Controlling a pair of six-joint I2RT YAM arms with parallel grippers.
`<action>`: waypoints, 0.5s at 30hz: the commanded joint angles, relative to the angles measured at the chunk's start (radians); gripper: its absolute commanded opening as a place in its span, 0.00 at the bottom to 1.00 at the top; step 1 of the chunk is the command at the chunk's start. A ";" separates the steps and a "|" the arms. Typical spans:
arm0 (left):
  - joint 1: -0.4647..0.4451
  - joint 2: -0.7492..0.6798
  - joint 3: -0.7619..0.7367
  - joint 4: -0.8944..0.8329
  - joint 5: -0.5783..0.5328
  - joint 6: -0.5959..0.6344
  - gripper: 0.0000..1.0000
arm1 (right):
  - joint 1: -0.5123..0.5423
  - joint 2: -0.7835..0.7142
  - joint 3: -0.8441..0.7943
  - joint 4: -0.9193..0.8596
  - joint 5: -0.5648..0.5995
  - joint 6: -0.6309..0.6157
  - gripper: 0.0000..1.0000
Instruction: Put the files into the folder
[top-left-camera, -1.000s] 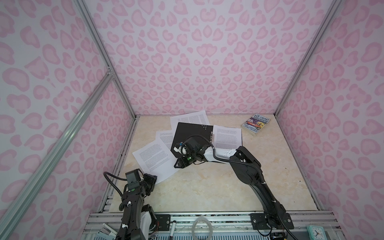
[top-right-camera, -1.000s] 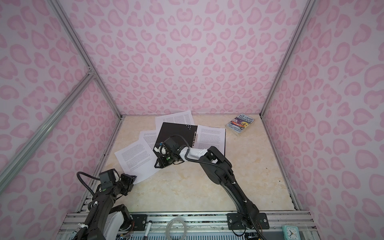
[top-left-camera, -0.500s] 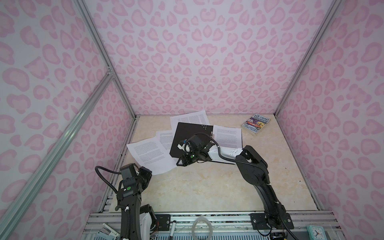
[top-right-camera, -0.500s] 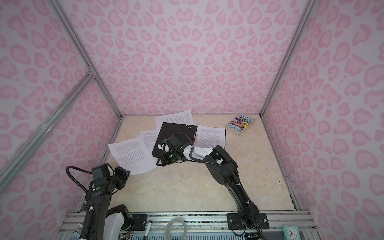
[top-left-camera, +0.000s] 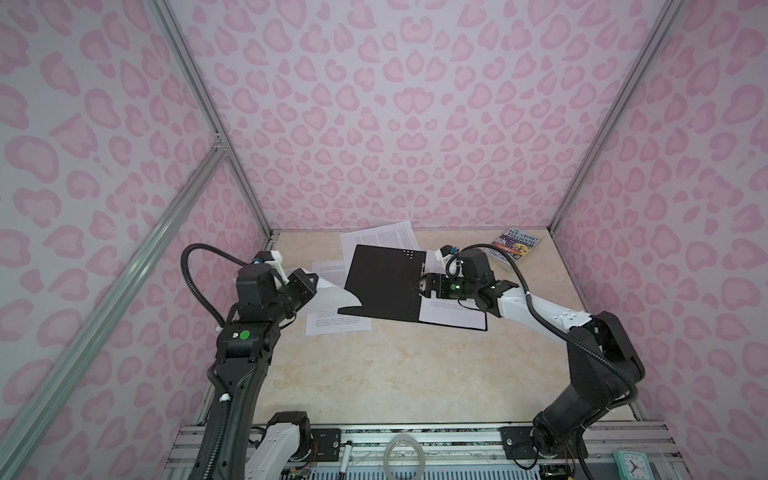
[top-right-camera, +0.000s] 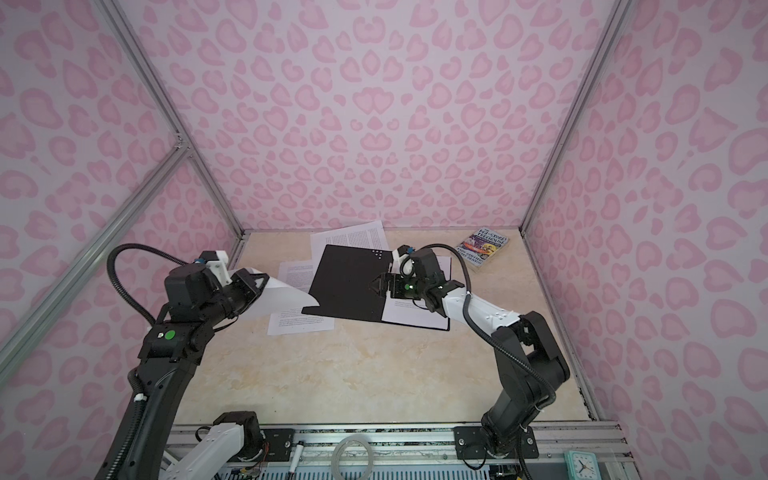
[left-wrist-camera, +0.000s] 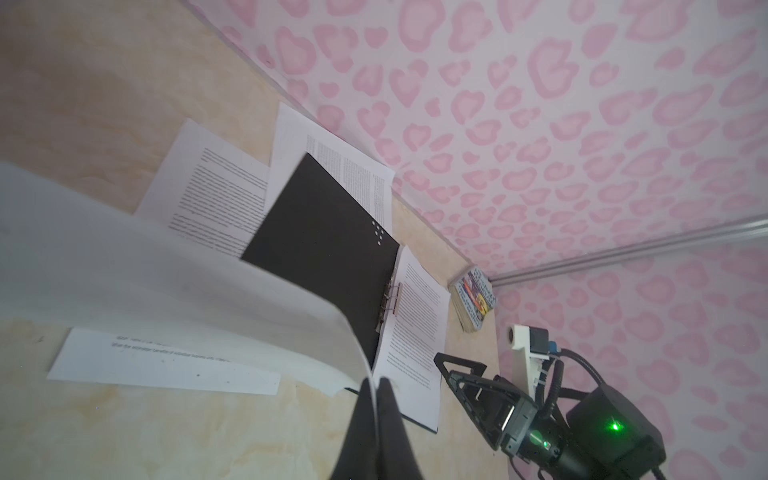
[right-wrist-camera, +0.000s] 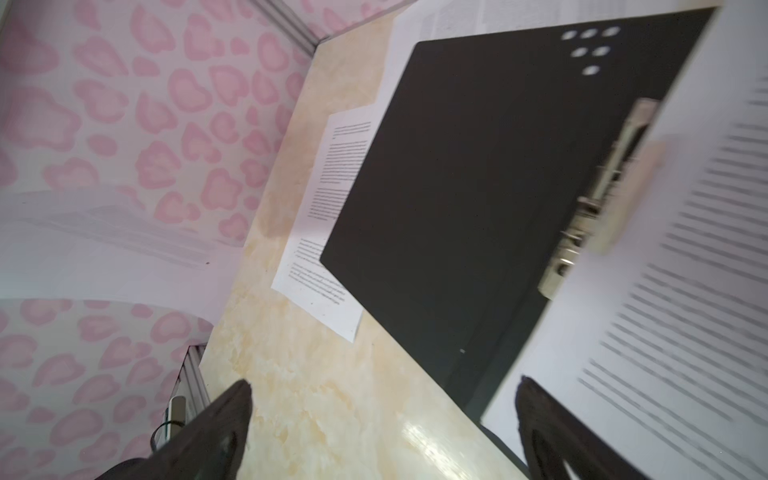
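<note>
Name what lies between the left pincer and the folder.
In both top views, the sheet gripped by the left pincer curls toward the folder, above loose files lying flat.

We see a small colourful paperback book (top-left-camera: 514, 248) lying flat near the far right corner of the beige marbled tabletop (top-left-camera: 415, 365), beside the pink-patterned walls (top-left-camera: 395, 124). A teal clock (top-left-camera: 631, 465) sits at the front right edge.

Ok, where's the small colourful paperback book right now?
In both top views the small colourful paperback book lies flat in the far right corner of the beige table, right of the open black folder.
</note>
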 joint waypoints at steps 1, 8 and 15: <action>-0.160 0.148 0.112 0.052 -0.102 0.045 0.03 | -0.070 -0.108 -0.100 0.005 0.041 0.011 0.98; -0.483 0.599 0.556 0.089 -0.029 0.076 0.04 | -0.246 -0.270 -0.172 -0.127 0.067 -0.030 0.98; -0.594 0.789 0.863 0.053 0.079 0.089 0.04 | -0.404 -0.363 -0.232 -0.147 0.042 -0.010 0.96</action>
